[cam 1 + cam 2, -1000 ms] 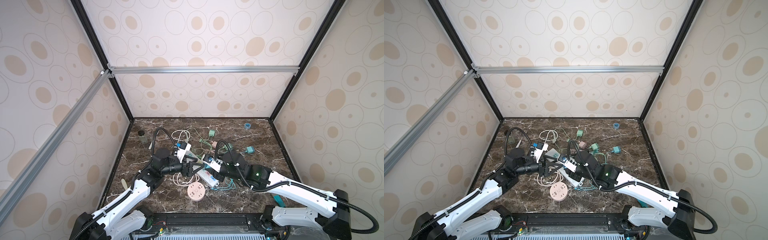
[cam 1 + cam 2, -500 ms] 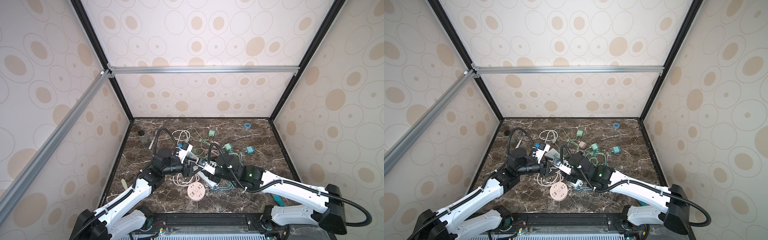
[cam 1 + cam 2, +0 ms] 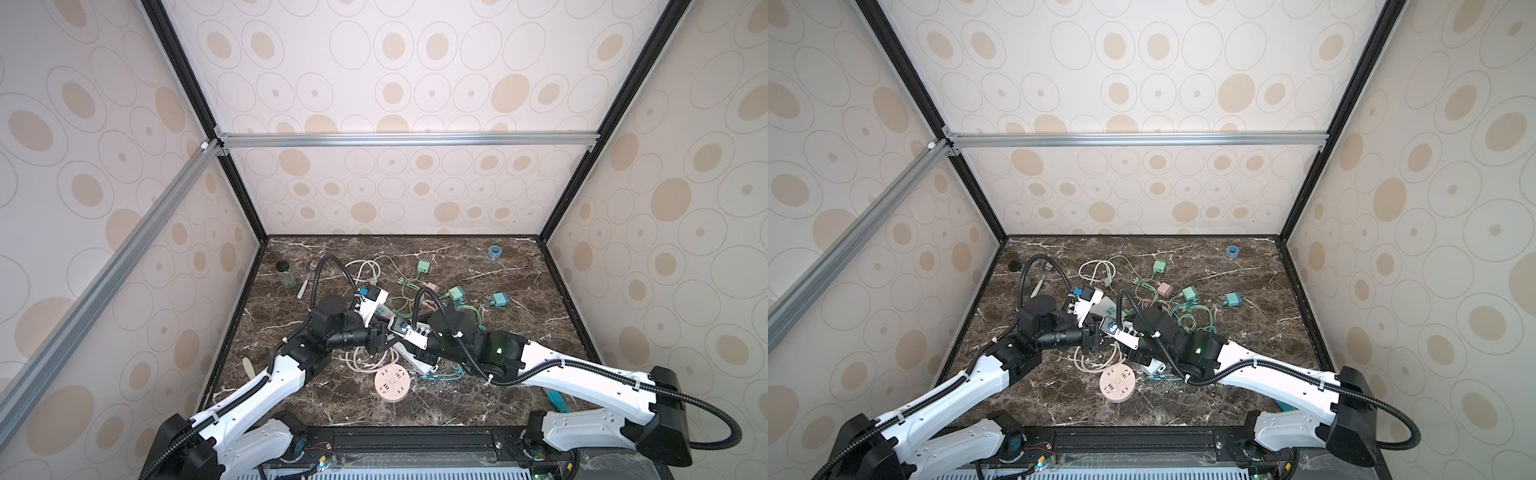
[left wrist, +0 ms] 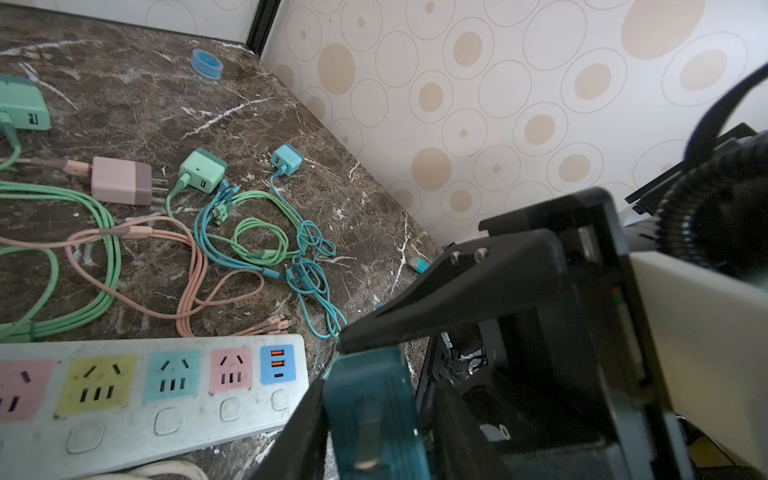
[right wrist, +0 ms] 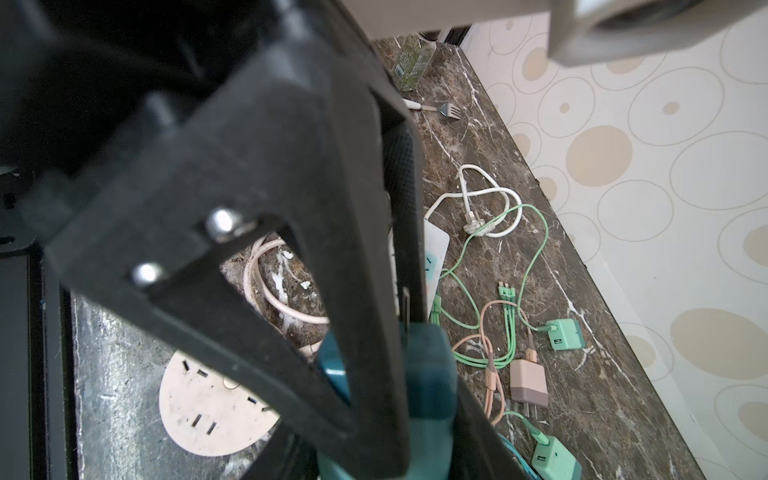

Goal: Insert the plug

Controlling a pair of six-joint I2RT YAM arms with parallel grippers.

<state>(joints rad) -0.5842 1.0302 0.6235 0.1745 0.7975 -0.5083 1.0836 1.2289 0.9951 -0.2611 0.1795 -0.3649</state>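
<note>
Plug (image 4: 374, 399): dark teal, held off the table (image 3: 478, 399) near its middle, where the two grippers meet tip to tip. In both top views the fingers and wrist cameras hide it. One metal prong shows in the left wrist view.

Left gripper (image 3: 378, 338): jaws narrow, pinching the plug. In the right wrist view its two fingers (image 5: 332, 249) run down onto the plug (image 5: 430, 374) with only a thin gap between them.

Right gripper (image 3: 395, 338): jaws also clamped on the plug. In the left wrist view one fingertip (image 4: 353, 340) sits on the plug's top edge; the other is hidden.

The white strip (image 4: 145, 395), with coloured sockets and a blue USB block at its end, lies flat just beside and below the plug. The round pink socket (image 3: 392, 382) is on the table nearer the robot base, apart from the strip.

Beyond the strip is a tangle of green, pink and blue cables (image 4: 249, 245), with the pink charger (image 4: 120, 180), green charger (image 4: 203, 170) and blue charger (image 4: 286, 160) lying loose. The white piece behind the left gripper with blue on it is its wrist camera mount.

Far right corner has the blue tape roll (image 3: 494, 251). Far left has the jar (image 3: 285, 274) and fork (image 3: 305, 282), near each other.
</note>
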